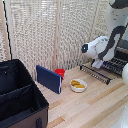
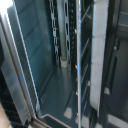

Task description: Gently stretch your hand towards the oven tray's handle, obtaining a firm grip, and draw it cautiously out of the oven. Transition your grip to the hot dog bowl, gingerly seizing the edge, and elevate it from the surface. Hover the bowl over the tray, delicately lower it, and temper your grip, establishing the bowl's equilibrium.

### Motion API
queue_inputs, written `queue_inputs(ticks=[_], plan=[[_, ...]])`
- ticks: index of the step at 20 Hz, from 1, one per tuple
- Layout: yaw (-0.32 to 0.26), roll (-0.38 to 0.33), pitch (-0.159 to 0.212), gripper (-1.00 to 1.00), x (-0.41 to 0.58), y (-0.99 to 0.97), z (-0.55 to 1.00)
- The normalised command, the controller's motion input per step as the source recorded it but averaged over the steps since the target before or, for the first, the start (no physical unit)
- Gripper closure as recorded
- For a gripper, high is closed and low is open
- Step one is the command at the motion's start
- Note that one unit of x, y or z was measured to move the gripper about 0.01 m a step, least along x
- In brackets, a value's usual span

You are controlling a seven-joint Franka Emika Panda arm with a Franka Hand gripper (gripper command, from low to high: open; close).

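Note:
The oven [image 1: 122,54] stands at the exterior view's right edge, its door [image 1: 95,73] dropped open. The oven tray [image 1: 115,64], a dark wire rack, lies at the oven's mouth. My gripper [image 1: 98,63] hangs over the open door at the rack's front edge; its fingers show below the arm. The wrist view is a blurred close-up of the oven's dark inside [image 2: 35,55] and thin rack bars [image 2: 71,40]; I cannot make out the fingers there. The hot dog bowl [image 1: 78,85], white with yellow-orange pieces, sits on the wooden table, apart from the gripper.
A small red cup [image 1: 60,73] and an upright blue book-like box [image 1: 49,79] stand beside the bowl. A big black fabric case [image 1: 17,95] fills the exterior view's left. A slatted screen [image 1: 55,30] stands behind the table [image 1: 95,105].

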Motion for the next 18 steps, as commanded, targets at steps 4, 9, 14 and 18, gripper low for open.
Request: queue_inputs(ticks=[4,9,14,18], plan=[[-0.018,0.034,0.022,1.00,0.021,-0.29,0.00],[-0.010,0.025,0.008,1.00,0.000,-0.24,0.00],[-0.010,0.067,0.005,1.00,0.000,-0.24,0.00],[-0.034,0.213,0.020,1.00,0.000,-0.14,0.03]])
